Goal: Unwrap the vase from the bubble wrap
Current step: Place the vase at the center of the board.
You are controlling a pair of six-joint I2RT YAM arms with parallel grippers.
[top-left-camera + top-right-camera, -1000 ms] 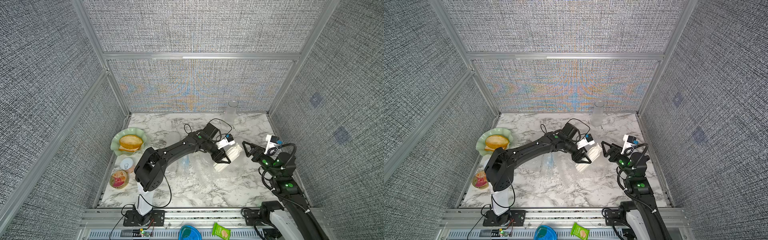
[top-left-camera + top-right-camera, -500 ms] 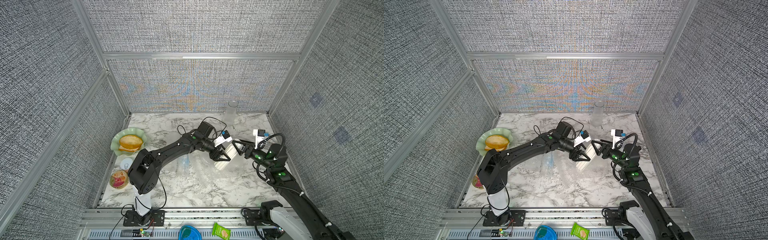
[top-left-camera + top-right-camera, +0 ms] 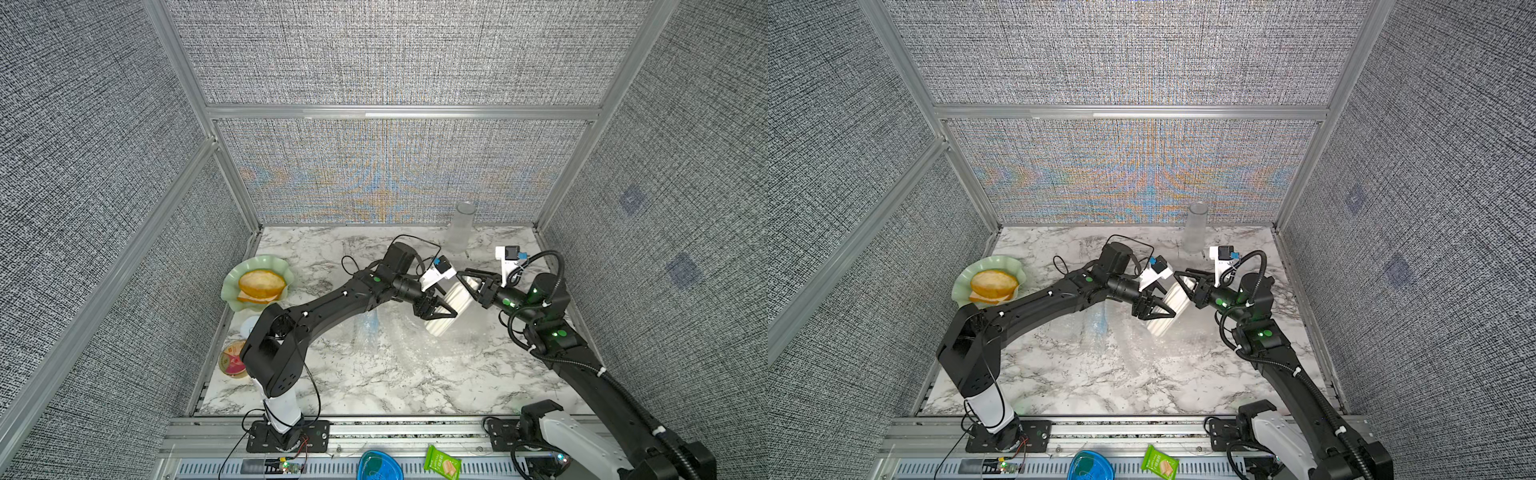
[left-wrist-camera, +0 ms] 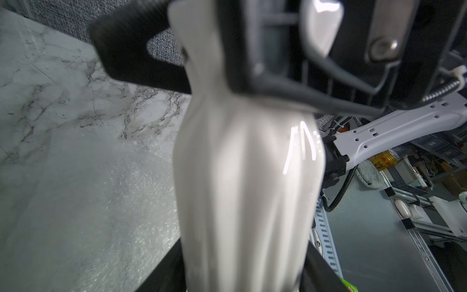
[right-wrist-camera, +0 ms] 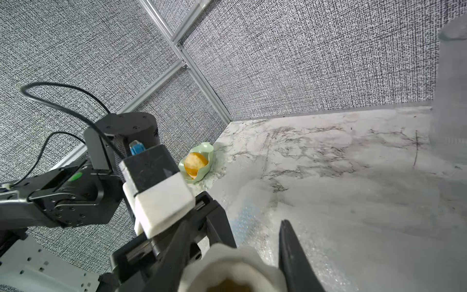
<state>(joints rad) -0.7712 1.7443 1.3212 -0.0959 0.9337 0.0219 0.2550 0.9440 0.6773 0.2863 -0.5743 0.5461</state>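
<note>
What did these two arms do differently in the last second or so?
The right pincer swung in from its own side and closed around the neck of the white vase. The left pincer kept holding the vase's body; the bubble wrap stayed on the table.

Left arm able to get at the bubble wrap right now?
Probably not yet: the left tool is clamped on the vase, with the right tool at its neck. The bubble wrap itself lies uncovered below it.
</note>
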